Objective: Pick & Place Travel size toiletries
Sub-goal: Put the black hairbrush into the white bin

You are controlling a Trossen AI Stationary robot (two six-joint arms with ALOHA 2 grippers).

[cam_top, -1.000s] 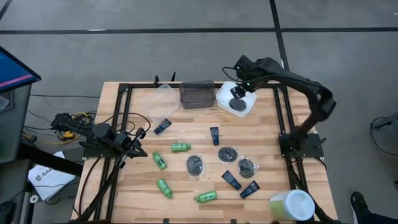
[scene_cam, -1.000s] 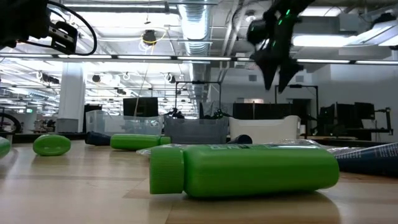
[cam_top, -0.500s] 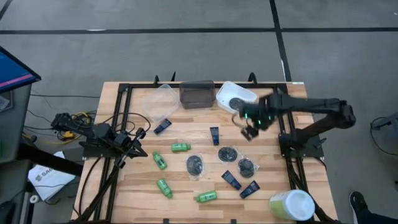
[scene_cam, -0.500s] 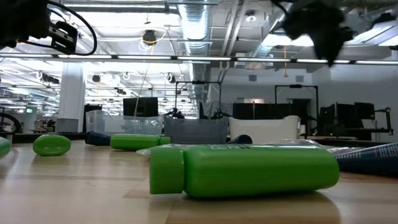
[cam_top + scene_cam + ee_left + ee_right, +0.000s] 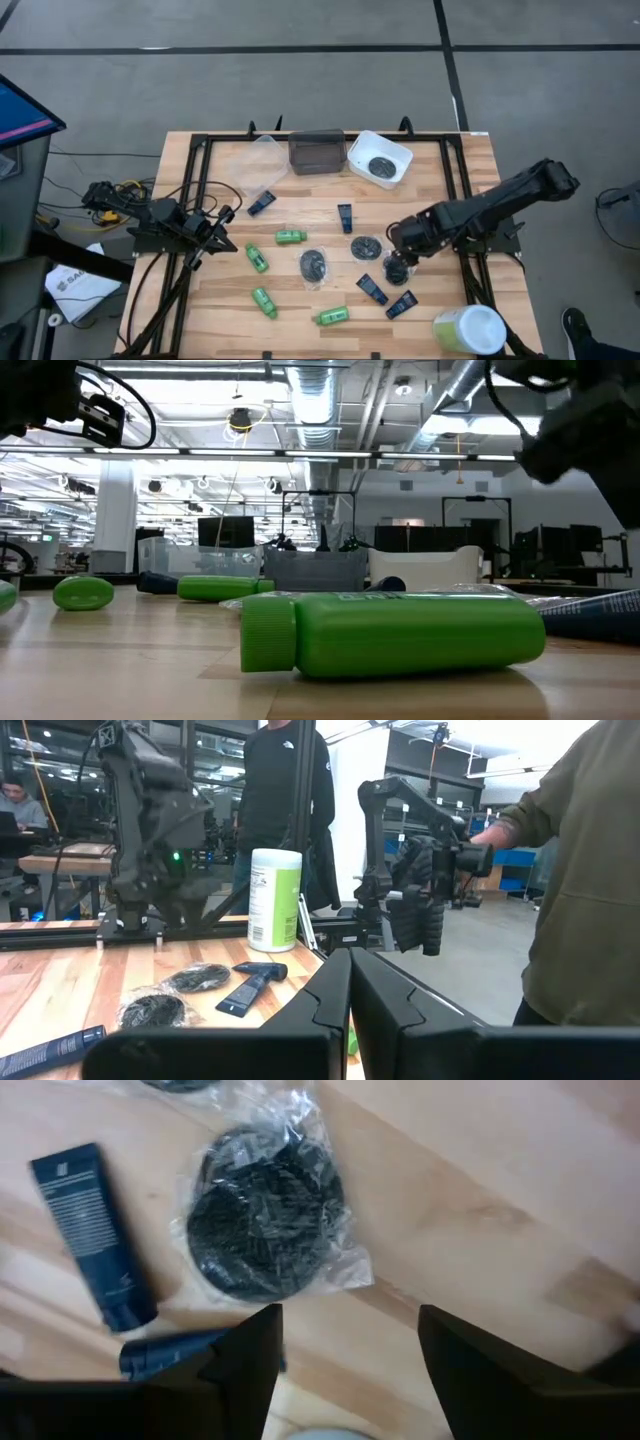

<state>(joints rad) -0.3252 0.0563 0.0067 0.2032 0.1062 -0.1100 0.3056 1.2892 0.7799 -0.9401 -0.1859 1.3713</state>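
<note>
A dark grey round lump in clear crinkly wrap (image 5: 265, 1220) lies on the wooden surface (image 5: 300, 310), beside flat dark blue sachets (image 5: 92, 1230). My right end effector (image 5: 400, 262) hovers over it, released and empty. Slippery wrap could skid aside, or I might snag a sachet. My left end effector (image 5: 348, 1020) waits clenched.

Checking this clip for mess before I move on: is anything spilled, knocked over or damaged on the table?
Nothing stands out. The small green bottles lie on their sides, scattered among flat dark blue sachets on the wooden table, with no spill or damage visible.
</note>
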